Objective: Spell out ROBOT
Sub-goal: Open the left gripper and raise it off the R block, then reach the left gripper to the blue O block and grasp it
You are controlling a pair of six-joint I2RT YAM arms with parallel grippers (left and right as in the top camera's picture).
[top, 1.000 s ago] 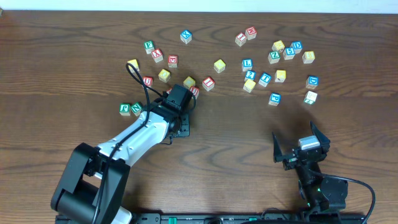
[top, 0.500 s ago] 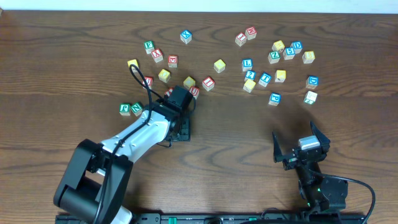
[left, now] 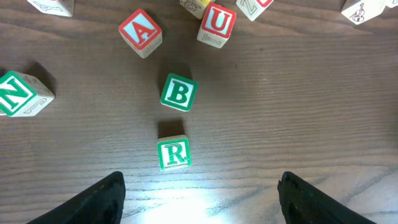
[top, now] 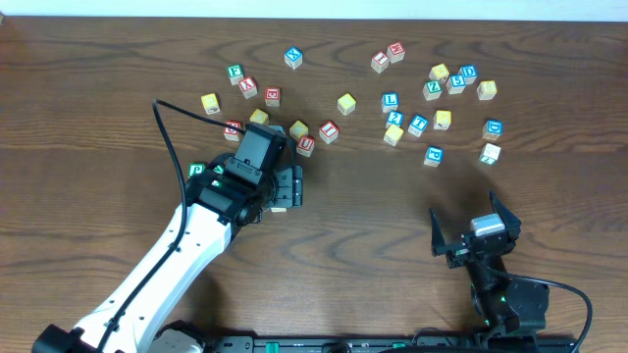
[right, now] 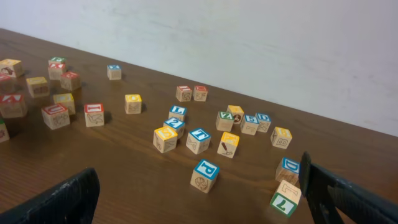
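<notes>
Wooden tabletop [left: 292, 93], R cube [left: 173, 153] on it below left fingers [left: 99, 200]

Green-framed wooden R cube [left: 173, 154]: green letter on white ground, pale wood sides.
Green-faced wooden B cube [left: 179, 93]: green and white.
Red-framed wooden A cube [left: 141, 31], red-framed wooden U cube [left: 216, 25]: red letters on white.
Green-lettered wooden N cube [left: 22, 94]: white ground.
Dark brown wooden surface [left: 298, 93]: streaked grain.
Left pincer [left: 200, 186]: black.
</notes>
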